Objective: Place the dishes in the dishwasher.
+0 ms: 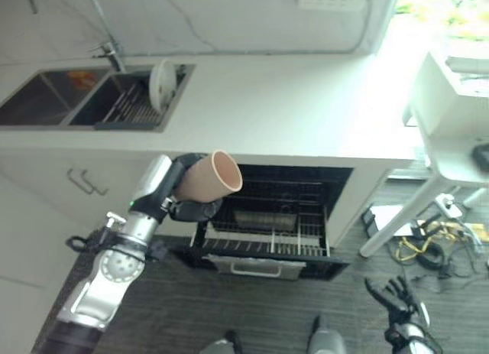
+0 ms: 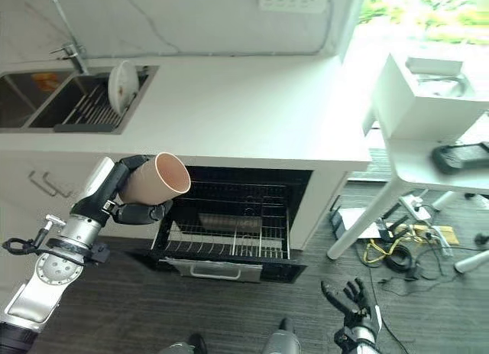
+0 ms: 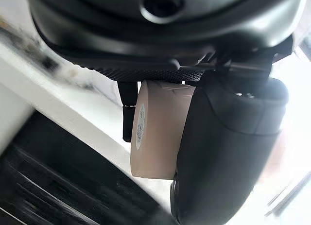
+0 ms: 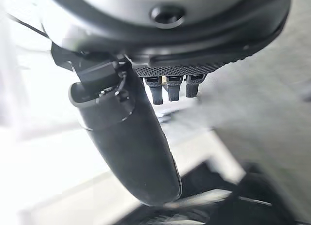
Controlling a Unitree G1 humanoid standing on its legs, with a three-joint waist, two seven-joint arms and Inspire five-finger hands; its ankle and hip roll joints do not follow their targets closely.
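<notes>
1. Far to the left, a double sink [image 1: 46, 102] is sunk into the white countertop [image 1: 290, 109], with a tap [image 1: 111, 52] behind it.
2. In the sink's right basin sits a dark drying rack [image 1: 130, 105], and a white plate [image 1: 162, 84] stands on edge in it, near the basin's right side.
3. Below the sink are pale cabinet doors with two metal handles [image 1: 85, 183].
4. The left hand [image 1: 191, 207] is raised in front of the counter's edge, its fingers and thumb curled round a beige cup [image 1: 210, 178]. The cup lies tipped on its side, its open mouth turned toward the right, above the left edge of the dishwasher's pulled-out rack.
5. The dishwasher [image 1: 336, 209] stands open under the counter. Its wire rack [image 1: 267, 235] is drawn out, and something grey rests toward the back of it; I cannot tell what it is.
6. Further right a white table [image 2: 428, 167] carries a white box [image 2: 424, 94] and a dark flat device [image 2: 462, 157]. Yellow and black cables [image 2: 397, 251] lie tangled on the floor by its leg.
7. The right hand [image 2: 353, 299] hangs low over the dark floor [image 2: 229, 316], fingers spread and straight, holding nothing.
</notes>
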